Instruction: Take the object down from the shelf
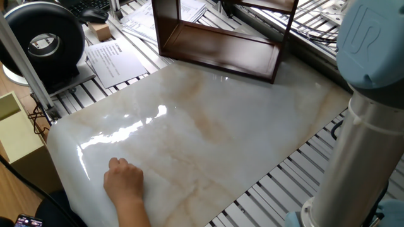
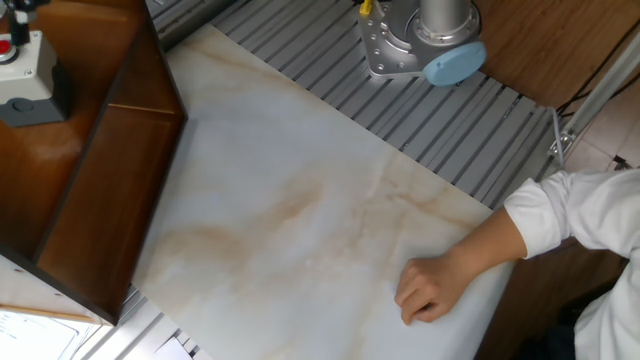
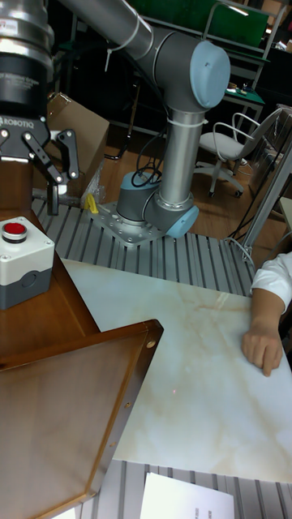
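The object, a white and grey box with a red button on top, sits on the top board of the dark brown wooden shelf. The other fixed view catches the object on the shelf at the far left. My gripper hangs just above the object with its black fingers spread open and nothing between them; its left finger is cut off by the frame edge. A sliver of one fingertip shows in the corner. In one fixed view the shelf is cropped, so its top and the object are hidden.
A person's hand rests on the marble slab. The arm's base stands at the slab's far edge. A pale yellow box, a black round device and papers lie beside the slab.
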Robot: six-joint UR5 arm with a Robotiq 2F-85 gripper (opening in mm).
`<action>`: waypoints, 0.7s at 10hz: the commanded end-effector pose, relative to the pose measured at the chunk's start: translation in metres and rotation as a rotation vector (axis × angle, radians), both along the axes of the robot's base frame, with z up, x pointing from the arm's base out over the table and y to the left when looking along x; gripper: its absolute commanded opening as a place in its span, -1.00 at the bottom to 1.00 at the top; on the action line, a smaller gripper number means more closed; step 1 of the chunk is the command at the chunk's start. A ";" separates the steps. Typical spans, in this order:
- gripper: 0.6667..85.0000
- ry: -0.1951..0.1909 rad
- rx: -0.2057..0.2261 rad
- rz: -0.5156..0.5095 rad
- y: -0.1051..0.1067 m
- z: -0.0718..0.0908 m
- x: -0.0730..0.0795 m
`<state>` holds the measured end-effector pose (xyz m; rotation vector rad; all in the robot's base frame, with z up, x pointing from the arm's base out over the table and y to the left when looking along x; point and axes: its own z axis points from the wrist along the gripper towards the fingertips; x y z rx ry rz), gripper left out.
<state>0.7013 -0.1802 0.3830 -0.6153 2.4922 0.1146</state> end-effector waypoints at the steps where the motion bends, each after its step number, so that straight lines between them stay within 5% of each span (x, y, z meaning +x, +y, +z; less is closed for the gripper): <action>1: 1.00 -0.036 0.033 0.049 0.019 0.012 0.008; 4: 1.00 -0.037 0.108 0.151 0.054 0.013 0.005; 7: 1.00 -0.048 0.085 0.257 0.067 0.014 0.003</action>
